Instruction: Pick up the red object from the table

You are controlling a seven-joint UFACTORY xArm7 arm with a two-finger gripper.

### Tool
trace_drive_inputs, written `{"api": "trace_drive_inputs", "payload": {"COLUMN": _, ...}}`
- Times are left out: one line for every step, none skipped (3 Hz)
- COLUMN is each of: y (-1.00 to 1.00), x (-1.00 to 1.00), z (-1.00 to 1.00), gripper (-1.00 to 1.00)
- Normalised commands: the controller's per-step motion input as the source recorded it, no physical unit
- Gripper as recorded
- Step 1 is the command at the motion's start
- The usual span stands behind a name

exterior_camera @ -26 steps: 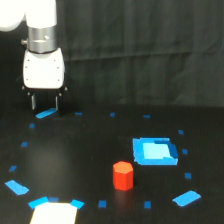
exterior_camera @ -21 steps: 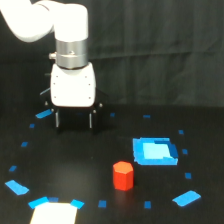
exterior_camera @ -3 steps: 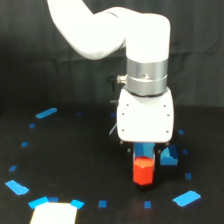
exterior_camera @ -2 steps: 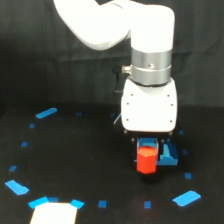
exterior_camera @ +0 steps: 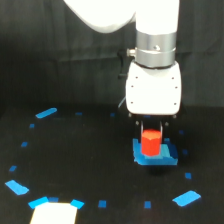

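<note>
tool (exterior_camera: 151, 131) clamping red hexagonal block (exterior_camera: 150, 142) by opposite flats | hanging over blue square piece (exterior_camera: 155, 154) | seeming light, rigid, matte, non-slippery

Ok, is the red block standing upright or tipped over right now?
Upright. The red object has vertical sides and sits directly under the claw, over the blue square piece. Whether it is off the table cannot be told.

The picture is looking soft and a little blurred everywhere, with low detail. The dark backdrop and the black table (exterior_camera: 75, 165) are swallowing most light. The white arm housing (exterior_camera: 153, 95) is shining brightly, and a pale patch (exterior_camera: 54, 214) at the bottom edge is glaring, almost overexposed.
</note>
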Motion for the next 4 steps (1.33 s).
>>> {"api": "trace_drive_inputs", "payload": {"y": 0.73, "x": 0.22, "z": 1.00, "gripper": -1.00}}
{"api": "trace_drive_inputs", "payload": {"y": 0.41, "x": 0.15, "z": 0.99, "gripper": -1.00}}
{"api": "trace_drive_inputs", "payload": {"y": 0.59, "x": 0.25, "z": 1.00, "gripper": -1.00}}
{"api": "trace_drive_inputs", "payload": {"y": 0.52, "x": 0.17, "z": 1.00, "gripper": -0.57}}
